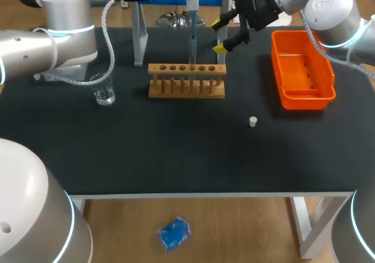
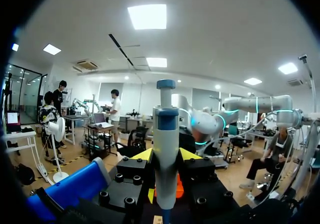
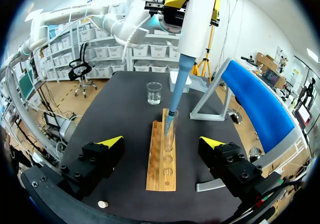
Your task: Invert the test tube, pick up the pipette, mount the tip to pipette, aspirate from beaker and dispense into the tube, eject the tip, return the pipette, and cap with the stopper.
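Beaker [image 1: 105, 93] stands left of the wooden rack [image 1: 186, 88]. Your left gripper [image 2: 166, 156] is clamped round the pipette [image 2: 165, 134], whose blue tip [image 3: 175, 92] reaches down into the mouth of the test tube [image 3: 169, 134] standing in the rack. Your right gripper [image 1: 220, 36] hangs beyond the rack's right end, fingers spread, holding nothing. That tube looks like thin, slick glass, so keep the tip off its wall. The stopper [image 1: 253, 121], farther right, seems small and light; pinch its sides.

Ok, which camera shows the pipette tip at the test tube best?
Right wrist view: the pipette tip reaches the test tube mouth, unobstructed. Head view shows the tip thin, from above; left wrist view shows only the pipette barrel.
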Action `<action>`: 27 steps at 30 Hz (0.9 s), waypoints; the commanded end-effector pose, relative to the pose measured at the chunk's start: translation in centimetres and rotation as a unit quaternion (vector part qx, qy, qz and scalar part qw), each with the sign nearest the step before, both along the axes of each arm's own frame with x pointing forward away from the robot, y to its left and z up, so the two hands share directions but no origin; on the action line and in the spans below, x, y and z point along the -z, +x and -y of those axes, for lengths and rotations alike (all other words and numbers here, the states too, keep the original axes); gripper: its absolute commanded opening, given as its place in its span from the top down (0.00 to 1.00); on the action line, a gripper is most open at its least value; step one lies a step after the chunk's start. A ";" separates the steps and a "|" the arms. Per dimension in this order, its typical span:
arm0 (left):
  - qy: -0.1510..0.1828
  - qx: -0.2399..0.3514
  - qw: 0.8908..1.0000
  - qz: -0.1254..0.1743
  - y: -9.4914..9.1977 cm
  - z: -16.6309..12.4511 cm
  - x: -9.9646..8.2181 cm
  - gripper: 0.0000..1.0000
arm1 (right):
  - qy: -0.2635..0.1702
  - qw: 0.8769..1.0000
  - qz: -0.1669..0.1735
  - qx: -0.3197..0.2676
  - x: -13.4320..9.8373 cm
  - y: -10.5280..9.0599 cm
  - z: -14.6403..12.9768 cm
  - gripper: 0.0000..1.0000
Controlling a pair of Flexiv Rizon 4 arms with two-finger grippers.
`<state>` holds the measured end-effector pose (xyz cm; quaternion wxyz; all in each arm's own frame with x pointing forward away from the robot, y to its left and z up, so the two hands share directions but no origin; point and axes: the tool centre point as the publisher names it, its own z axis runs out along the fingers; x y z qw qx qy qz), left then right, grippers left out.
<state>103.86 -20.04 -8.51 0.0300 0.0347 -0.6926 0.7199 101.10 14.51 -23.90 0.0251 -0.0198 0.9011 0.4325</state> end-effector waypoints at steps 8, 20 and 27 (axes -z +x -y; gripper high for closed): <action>-0.003 0.000 1.000 -0.003 0.1 0.1 0.4 1.00 | -0.001 1.000 0.000 -0.001 0.0 0.1 0.0 0.00; -0.005 -0.003 1.000 -0.005 -0.1 0.1 0.7 1.00 | -0.001 1.000 0.000 -0.001 0.0 0.1 0.0 0.00; -0.006 -0.004 1.000 -0.006 -0.2 0.1 0.8 1.00 | -0.001 1.000 0.000 -0.001 0.0 0.1 0.0 0.00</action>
